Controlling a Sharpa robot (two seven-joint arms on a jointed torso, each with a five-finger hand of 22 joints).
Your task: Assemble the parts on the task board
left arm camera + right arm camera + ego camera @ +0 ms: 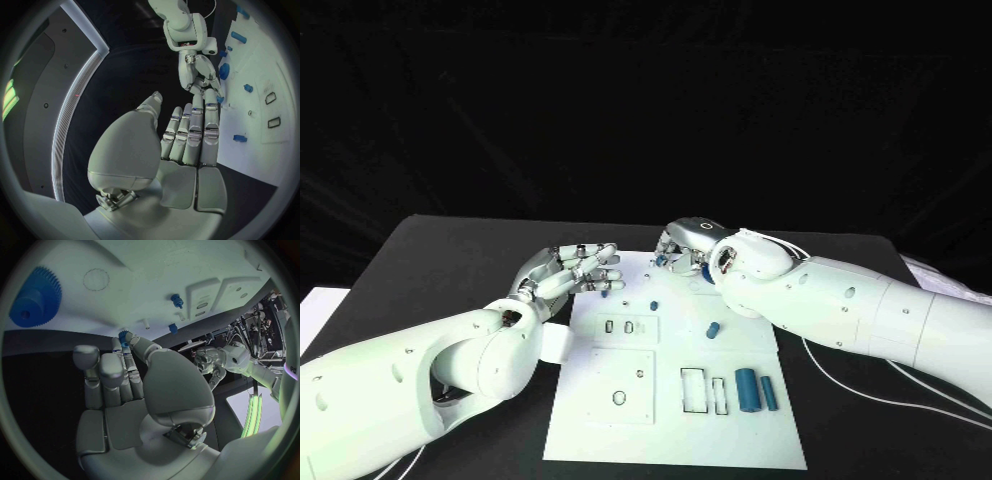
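Observation:
The white task board (675,420) lies in the middle of the table. My right hand (684,247) hovers over its far edge and pinches a small blue part (124,338) between thumb and a fingertip. Close by on the board lies a blue gear (34,297), also visible beside the right hand (224,71). My left hand (574,268) is at the board's far left corner, fingers straight and side by side, holding nothing. Small blue pegs (606,295) (655,305) (713,329) stand on the board, and two longer blue parts (749,388) (770,391) lie near its right edge.
The board has outlined slots (692,390) and holes (619,398) in its near half. A white cable (877,385) runs over the black table to the right of the board. A pale sheet (315,310) lies at the table's left edge.

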